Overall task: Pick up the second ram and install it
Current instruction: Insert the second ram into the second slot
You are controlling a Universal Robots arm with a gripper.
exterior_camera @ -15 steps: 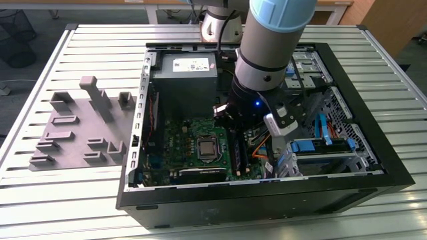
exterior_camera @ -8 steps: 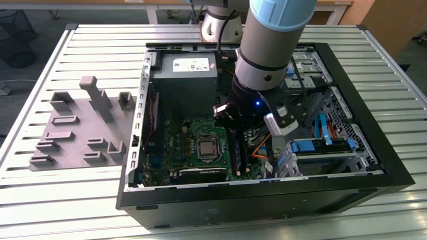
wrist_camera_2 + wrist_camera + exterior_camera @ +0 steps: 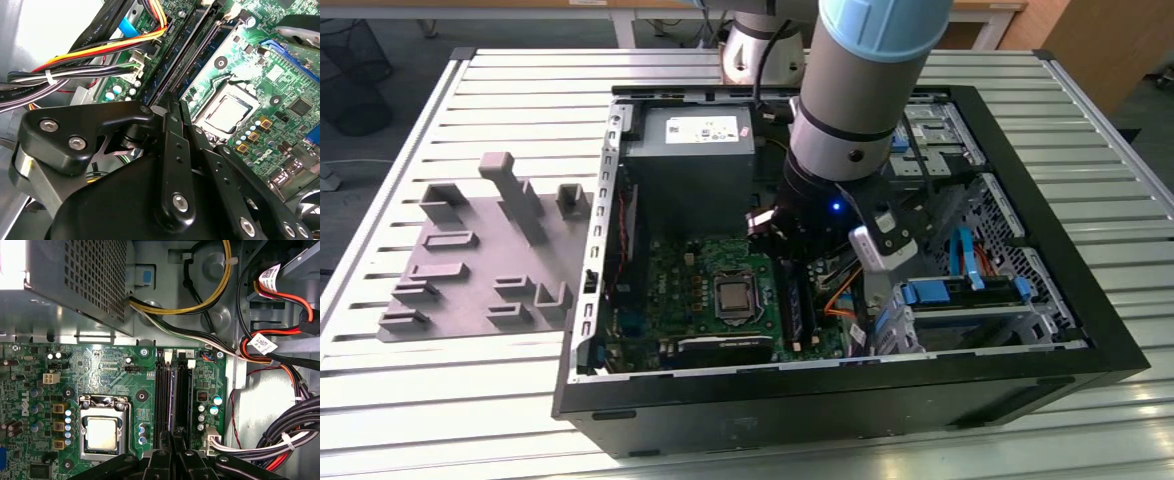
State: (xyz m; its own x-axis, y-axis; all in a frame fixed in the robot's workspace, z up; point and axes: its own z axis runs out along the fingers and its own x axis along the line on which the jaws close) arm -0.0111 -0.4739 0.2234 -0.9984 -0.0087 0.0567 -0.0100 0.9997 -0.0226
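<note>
The second ram [image 3: 172, 395] is a thin dark stick seen edge-on, standing among the long black slots beside the processor socket [image 3: 102, 432] on the green motherboard [image 3: 694, 290]. In the second wrist view it is the dark blue strip with chips [image 3: 172, 55] running away from my fingertips. My gripper [image 3: 173, 436] [image 3: 175, 102] is low inside the open computer case, its black fingers pinched together on the stick's near end. In the exterior view the arm's wrist [image 3: 841, 150] hangs over the slots and hides the fingertips.
The black case [image 3: 854, 385] lies open on a slatted metal table. A power supply box [image 3: 687, 150] [image 3: 75, 280] sits beyond the board. Bundled cables [image 3: 280, 355] [image 3: 90, 60] run close beside the slots. A grey fixture with upright blocks [image 3: 480, 250] lies on the exterior view's left.
</note>
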